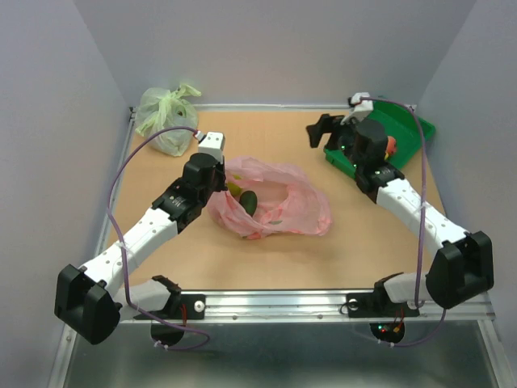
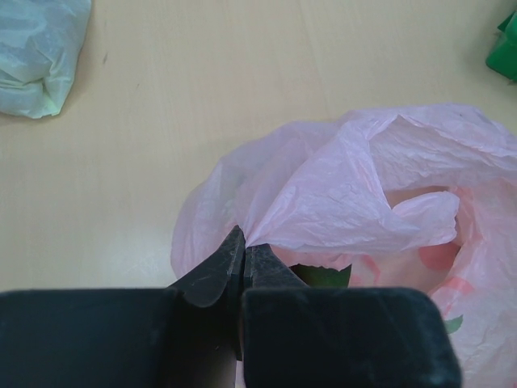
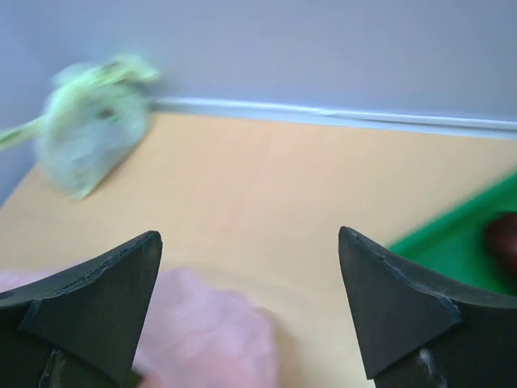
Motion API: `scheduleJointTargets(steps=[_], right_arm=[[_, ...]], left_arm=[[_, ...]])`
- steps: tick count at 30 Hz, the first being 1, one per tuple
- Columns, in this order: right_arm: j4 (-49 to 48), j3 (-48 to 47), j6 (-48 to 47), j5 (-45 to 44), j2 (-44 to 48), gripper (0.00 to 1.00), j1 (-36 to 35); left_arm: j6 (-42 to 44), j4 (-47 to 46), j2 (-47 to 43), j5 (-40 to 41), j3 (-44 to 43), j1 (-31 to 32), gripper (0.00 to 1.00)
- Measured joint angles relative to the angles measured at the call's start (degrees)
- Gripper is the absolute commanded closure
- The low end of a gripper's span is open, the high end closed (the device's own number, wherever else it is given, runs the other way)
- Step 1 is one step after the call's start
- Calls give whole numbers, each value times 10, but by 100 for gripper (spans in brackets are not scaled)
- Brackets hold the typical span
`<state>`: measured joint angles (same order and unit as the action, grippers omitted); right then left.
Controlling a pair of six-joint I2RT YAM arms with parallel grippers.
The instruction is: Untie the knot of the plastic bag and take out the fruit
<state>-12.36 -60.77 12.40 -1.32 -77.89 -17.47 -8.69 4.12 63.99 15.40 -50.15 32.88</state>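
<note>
Plastic bag (image 1: 271, 202) lies mid-table, thin, translucent pink film, crumpled into soft folds, with faint red and green print showing through. Its long axis runs left to right, dipping slightly toward the near right. No tied tuft shows; the mouth gapes upward, and inside, at the left end, sits a dark green fruit (image 1: 249, 202) beside a yellowish one (image 1: 234, 189). At that end, the left gripper (image 2: 244, 250) is closed tight on a pinch of the bag's rim, the film fanning out in creases from its black fingertips. The table (image 1: 266, 267) is smooth tan board. Farther back on the right, the right gripper (image 1: 323, 129) hangs with its jaws spread wide, gripping nothing, just beside a glossy green tray (image 1: 416, 125) that holds a red fruit (image 1: 391, 145). A knotted pale green bag (image 1: 166, 113) sits in the far left corner.
</note>
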Motion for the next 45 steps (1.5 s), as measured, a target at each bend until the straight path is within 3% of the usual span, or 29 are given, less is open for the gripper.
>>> scheduleJointTargets(steps=[7,10,14,18,24,32,36,40,45], right_arm=[[19,42,-11,66,12,34,-214],[29,71,-6,74,6,40,-257],[30,130,10,68,-16,44,-277],[36,201,35,42,-33,56,-280],[41,273,85,-21,-27,61,-280],[69,294,107,-69,-4,62,-280],[88,289,95,-66,19,50,-287],[105,232,74,-46,30,31,-304],[79,144,50,-35,-8,21,-308]], left_arm=[[-32,3,-17,-32,24,0,100],[-60,4,-29,-52,46,0,100],[-103,10,-57,-75,85,0,100],[-143,21,-89,-86,125,0,100],[-186,31,-130,-104,168,1,100],[-203,36,-154,-108,169,1,100],[-203,36,-158,-99,169,1,100],[-203,38,-158,-92,165,1,100],[-203,39,-158,-88,153,1,100]])
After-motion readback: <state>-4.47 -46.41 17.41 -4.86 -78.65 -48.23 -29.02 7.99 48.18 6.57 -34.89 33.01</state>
